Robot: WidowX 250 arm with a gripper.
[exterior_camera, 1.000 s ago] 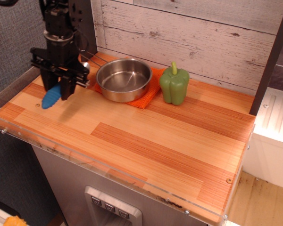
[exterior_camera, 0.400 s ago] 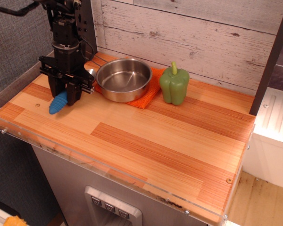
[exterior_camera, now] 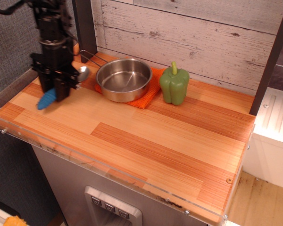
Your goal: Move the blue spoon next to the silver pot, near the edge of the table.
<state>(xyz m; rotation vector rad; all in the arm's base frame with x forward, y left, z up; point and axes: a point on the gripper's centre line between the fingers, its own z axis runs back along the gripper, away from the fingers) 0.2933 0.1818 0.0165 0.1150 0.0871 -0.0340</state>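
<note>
The blue spoon (exterior_camera: 46, 99) is at the table's far left, its blue handle pointing down-left and its silver bowl (exterior_camera: 83, 73) towards the silver pot (exterior_camera: 124, 79). My gripper (exterior_camera: 54, 92) comes down from above and is shut on the spoon's handle, near the left edge of the wooden table (exterior_camera: 146, 141). The spoon's handle looks slightly blurred. The pot stands at the back, to the right of my gripper, with its wire handle pointing left behind the spoon.
The pot sits on an orange cloth (exterior_camera: 150, 95). A green pepper (exterior_camera: 174, 84) stands right of the pot. A plank wall runs along the back. A clear plastic rim (exterior_camera: 108, 167) edges the table's front.
My gripper has shifted left and its fingers are still on the handle. The spoon moved left with it, and its silver bowl now shows to the gripper's right.
</note>
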